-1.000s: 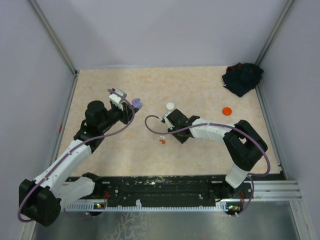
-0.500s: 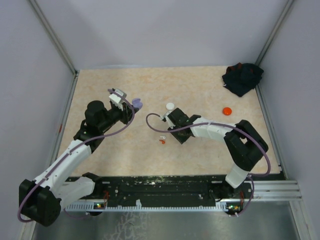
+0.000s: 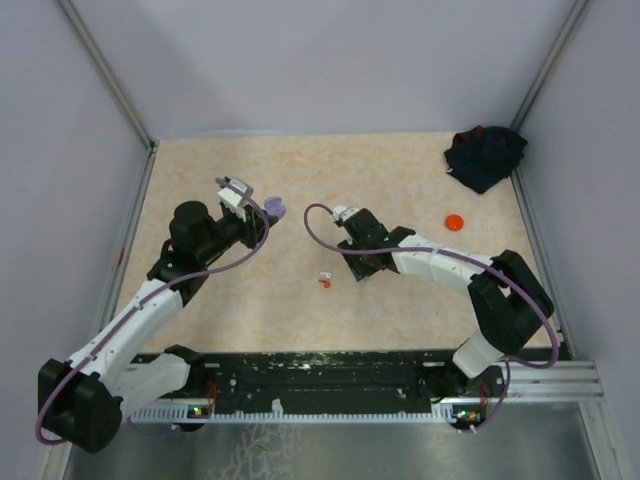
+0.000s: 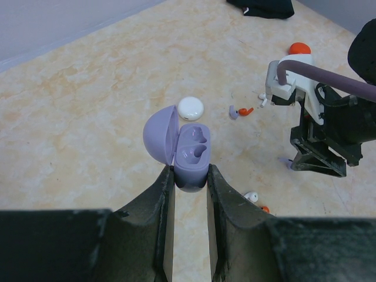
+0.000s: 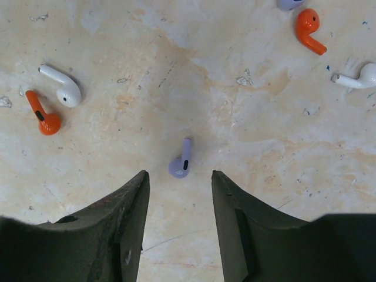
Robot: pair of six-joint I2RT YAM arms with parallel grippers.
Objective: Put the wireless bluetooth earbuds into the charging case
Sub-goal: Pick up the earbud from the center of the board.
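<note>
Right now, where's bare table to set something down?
Bare: the back strip between the lavender case and black cloth, and the near strip in front of the earbuds. Crowded: mid-table, earbuds scattered around the right tool.

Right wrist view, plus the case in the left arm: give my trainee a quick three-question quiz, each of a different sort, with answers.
1. True or false: the purple case gripped between the left fingers has its lid open and both sockets empty.
2. What colour is the earbud lying on the table between the open right fingers? A orange, B white, C purple.
3. Fill in: the right wrist view shows ___ orange earbuds.
Key: 1 true; 2 C; 3 two.
</note>
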